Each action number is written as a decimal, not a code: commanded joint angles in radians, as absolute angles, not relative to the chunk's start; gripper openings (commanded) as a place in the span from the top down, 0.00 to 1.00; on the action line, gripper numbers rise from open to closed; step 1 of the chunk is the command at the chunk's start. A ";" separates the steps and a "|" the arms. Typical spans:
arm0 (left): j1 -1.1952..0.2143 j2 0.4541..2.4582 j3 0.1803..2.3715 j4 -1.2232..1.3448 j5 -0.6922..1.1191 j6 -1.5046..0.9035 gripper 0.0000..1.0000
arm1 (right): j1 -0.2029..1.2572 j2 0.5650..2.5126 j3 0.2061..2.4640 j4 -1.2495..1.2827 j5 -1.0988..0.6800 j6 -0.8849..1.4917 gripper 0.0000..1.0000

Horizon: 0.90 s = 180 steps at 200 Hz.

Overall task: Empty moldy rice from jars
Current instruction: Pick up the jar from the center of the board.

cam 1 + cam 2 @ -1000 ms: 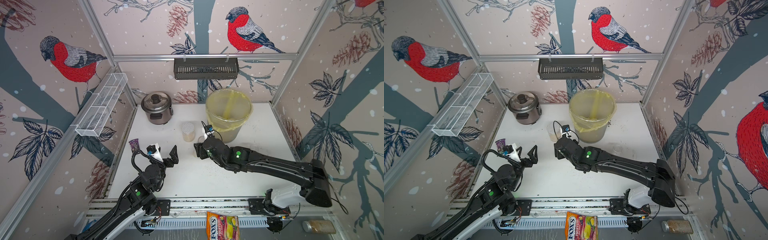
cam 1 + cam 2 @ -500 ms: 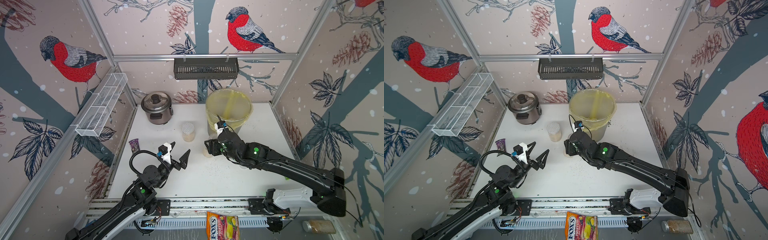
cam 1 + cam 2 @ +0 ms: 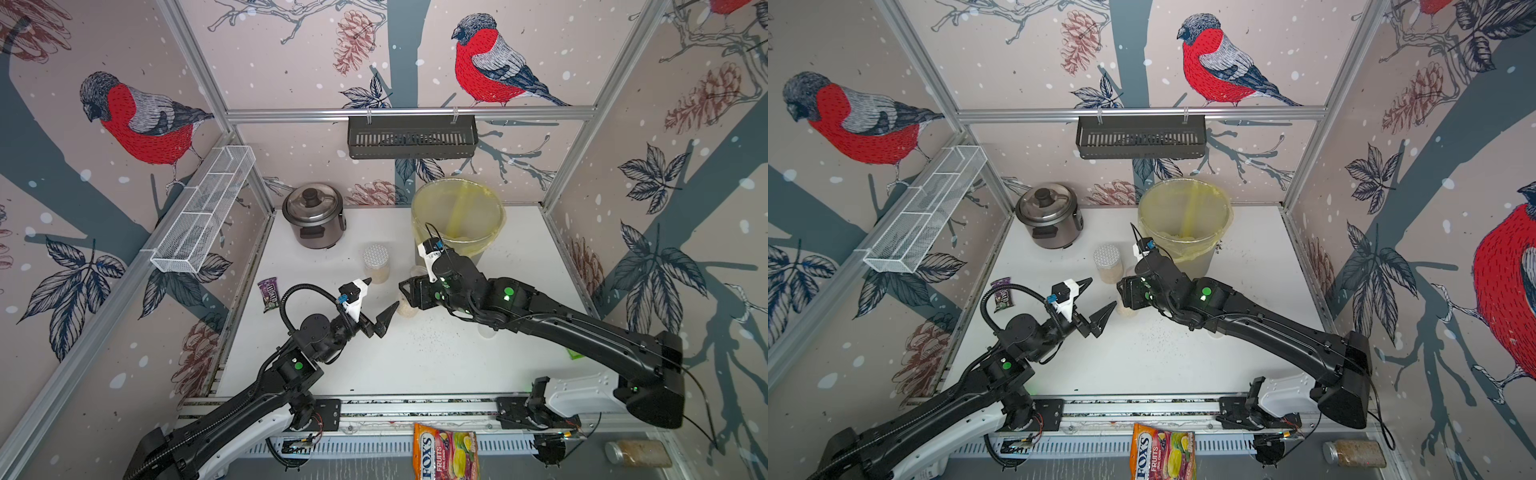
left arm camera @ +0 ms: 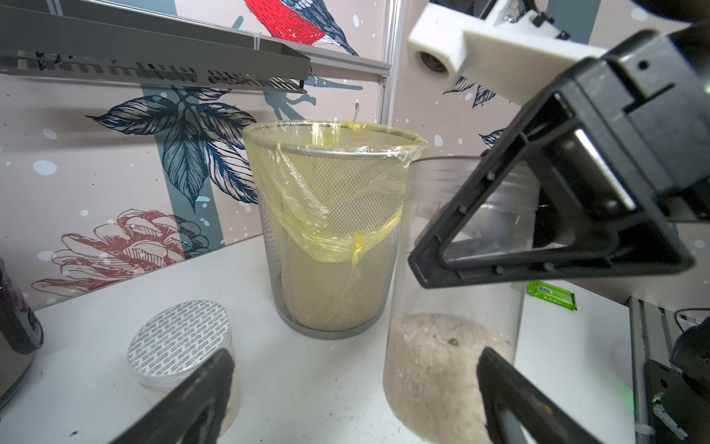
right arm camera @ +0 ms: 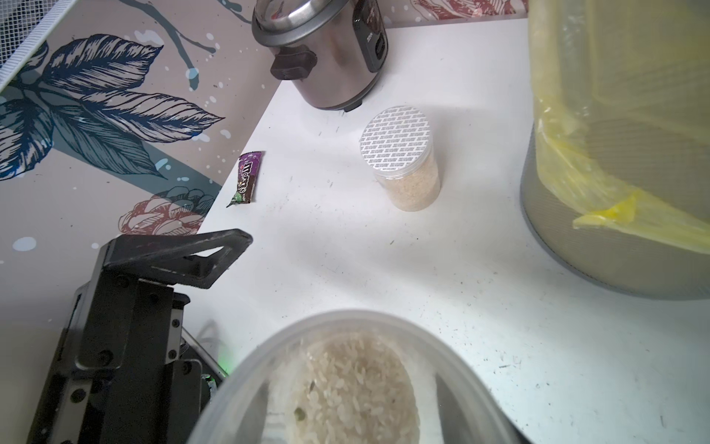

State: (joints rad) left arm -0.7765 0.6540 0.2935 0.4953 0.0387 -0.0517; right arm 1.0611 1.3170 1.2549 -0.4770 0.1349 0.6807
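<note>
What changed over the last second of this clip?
The left tool, open throughout, advanced toward the narrow jar and is now close to it. The right tool kept gripping that jar, shifting only slightly. Silver-lidded jar, bin and rice cooker stayed put.

— What stood at the back of the surface (image 3: 436, 365)?
— A cooker (image 3: 313, 216), with a bin (image 4: 334, 284) to its right. A purple candy pack (image 3: 268, 294) lay near the left edge.
</note>
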 commanded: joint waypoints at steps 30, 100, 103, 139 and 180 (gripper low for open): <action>-0.783 0.677 0.307 0.560 0.120 -0.015 0.03 | 1.049 1.322 1.267 -0.427 0.094 0.681 0.46; -0.809 0.786 0.344 0.569 0.193 -0.018 0.04 | 1.037 1.308 1.276 -0.399 0.089 0.679 0.47; -0.809 0.794 0.347 0.569 0.197 -0.018 0.05 | 1.036 1.308 1.277 -0.399 0.087 0.678 0.47; -0.816 0.850 0.379 0.585 0.204 -0.025 0.07 | 1.033 1.322 1.287 -0.401 0.065 0.667 0.47; -0.819 0.872 0.393 0.574 0.233 -0.014 0.08 | 1.032 1.317 1.283 -0.388 0.054 0.667 0.47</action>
